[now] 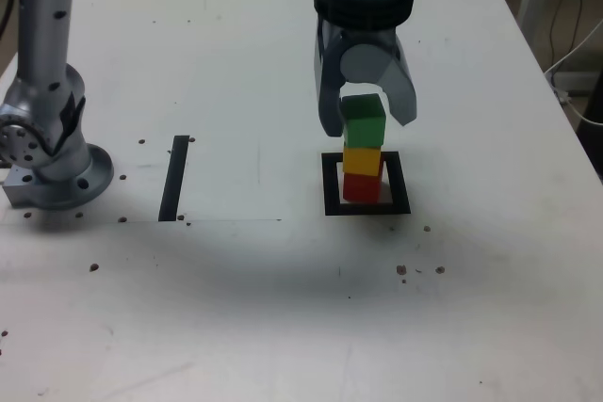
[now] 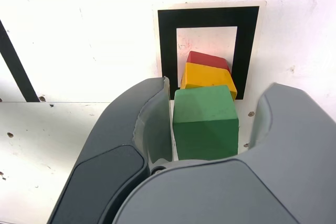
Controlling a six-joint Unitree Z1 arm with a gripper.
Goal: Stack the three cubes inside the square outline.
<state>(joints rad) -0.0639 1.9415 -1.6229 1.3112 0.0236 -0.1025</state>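
Cubes stacked three high, jaws parted around the top one

Cubes stand in a single column inside the square outline (image 1: 330, 185): red cube (image 1: 361, 186) at the bottom, yellow cube (image 1: 362, 159) on it, green cube (image 1: 363, 120) on top. The column sits toward the exterior view's left half of the white interior, and the layers are not perfectly flush; in the wrist view the yellow cube (image 2: 208, 78) and red cube (image 2: 208, 60) peek out beyond the green cube (image 2: 205, 123) as offset steps.

The square outline (image 2: 167, 45) is thick black tape on the white table (image 1: 283, 317). Its white interior shows bare on the side of the stack facing the exterior view's right.

The gripper (image 1: 366, 125) hangs straight down over the stack, grey jaws flanking the green cube on either side. In the wrist view the gripper (image 2: 210, 124) stands spread: one finger lies close against the green cube's side, possibly touching, while a clear strip of white shows between the cube and the other finger. The cube is not pinched; it rests on the yellow one.

Farther off, toward the exterior view's left, a single straight black tape strip (image 1: 174, 178) lies on the table. Beyond it stands the arm's silver base column (image 1: 47, 129), on its round flange. Small dark specks dot the tabletop.
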